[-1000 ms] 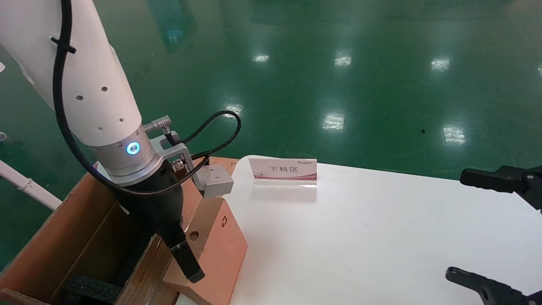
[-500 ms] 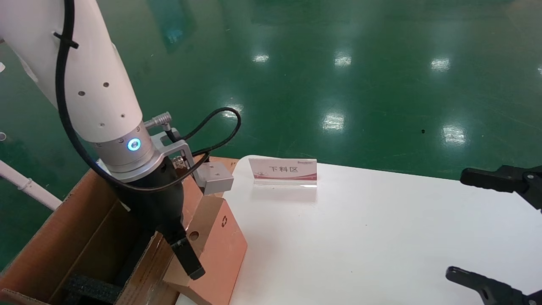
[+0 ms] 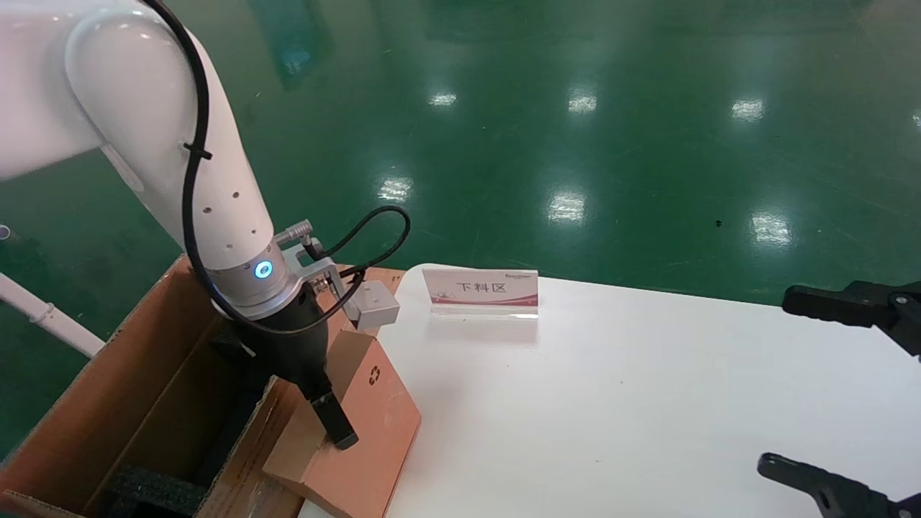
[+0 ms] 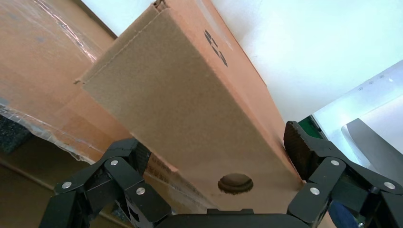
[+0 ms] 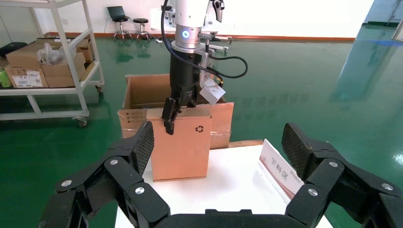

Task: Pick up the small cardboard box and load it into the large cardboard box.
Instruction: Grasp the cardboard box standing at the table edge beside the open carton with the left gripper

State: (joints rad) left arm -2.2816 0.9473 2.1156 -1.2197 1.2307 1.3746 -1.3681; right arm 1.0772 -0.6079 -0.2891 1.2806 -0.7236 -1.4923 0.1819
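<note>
A: Count, near to far?

B: One right gripper (image 3: 838,403), black, at four o'clock over the white table (image 3: 647,403), fingers spread wide, holding nothing. One flat brown small cardboard box (image 3: 360,432) with recycling symbol, at eight o'clock, standing tilted on the table edge, leaning against the large cardboard box (image 3: 108,403). One such carton, brown corrugated, black foam inside, at nine o'clock. One white sign card (image 3: 481,289), at twelve.

A: Arm pose?

B: White left arm descends steeply; left gripper (image 4: 216,156) straddles the small box, fingers (image 4: 299,142) open on either side.
</note>
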